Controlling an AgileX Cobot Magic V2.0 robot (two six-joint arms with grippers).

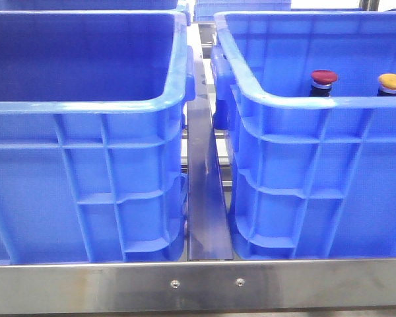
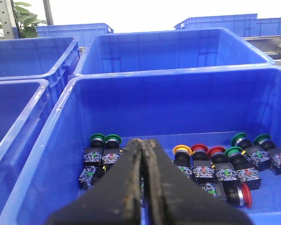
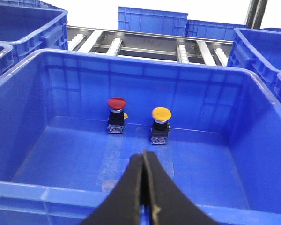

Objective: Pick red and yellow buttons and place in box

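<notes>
So both buttons look like they're already home. The red button [image 3: 116,104] and the yellow button [image 3: 161,115] stand upright on the floor of the right-hand box [image 1: 303,105], near its far wall, side by side but apart from each other. In the front view you can just see their caps poking above that box's near rim, red one [image 1: 323,76] closer to the middle of the rig, yellow one [image 1: 392,81] further out. Nothing else shows in that box.

The right gripper [image 3: 144,157] hovers over the near rim of that same box, jaws pressed together with nothing between them, so it isn't holding anything. The left gripper [image 2: 141,143] is the same deal: clamped closed, empty, hanging above a supply crate [image 2: 61,154] full of assorted buttons [image 2: 210,164] in green, red and yellow.

The other big crate [image 1: 86,105] in the front view, left of the box with the two buttons, shows no contents from this angle, though its floor is mostly hidden.

My read: the placing part is done, one red and one yellow are in. All that seems left is for the arms to back off, unless more pairs are wanted from the supply crate.
</notes>
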